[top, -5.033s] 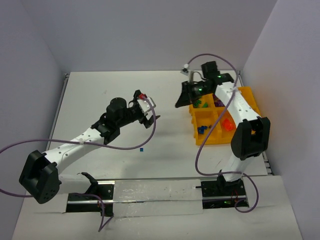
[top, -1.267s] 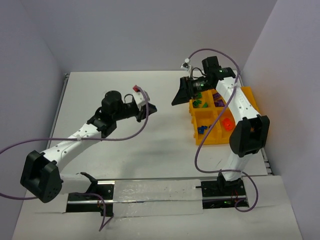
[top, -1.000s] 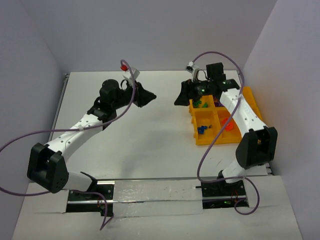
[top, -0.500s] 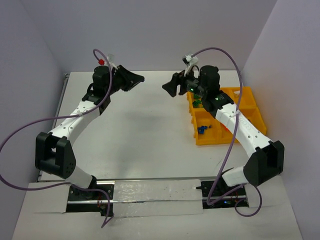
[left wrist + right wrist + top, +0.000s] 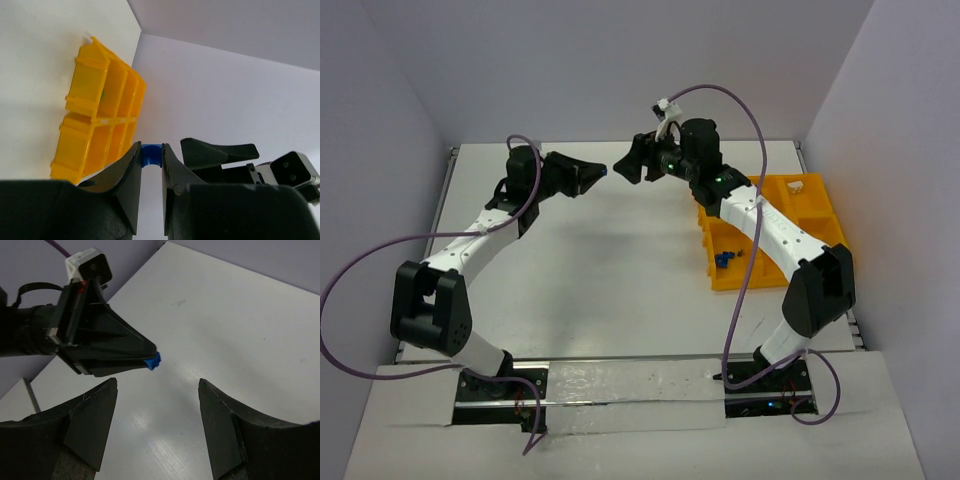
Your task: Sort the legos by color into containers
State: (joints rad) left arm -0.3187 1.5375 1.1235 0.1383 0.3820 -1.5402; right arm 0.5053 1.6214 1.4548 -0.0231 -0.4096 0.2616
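Past the yellow-orange plastic divided tray (image 5: 750,281) on my right, my arms have swung together above the far side of the white table (image 5: 620,262). The left gripper (image 5: 151,148) pinches a small blue plastic brick (image 5: 151,156). The right gripper (image 5: 158,386) gapes just beside it, likely a handover trayward.

Nothing readable here, no text, labels, brand names or numbers that I can make out in any view. Closest thing is a tiny dark scribble (image 5: 179,303) on the tabletop (image 5: 240,340) in the right wrist view, and it's way too small to read. The yellow tray (image 5: 95,115) just looks like plain plastic with no lettering, as far as I can tell.
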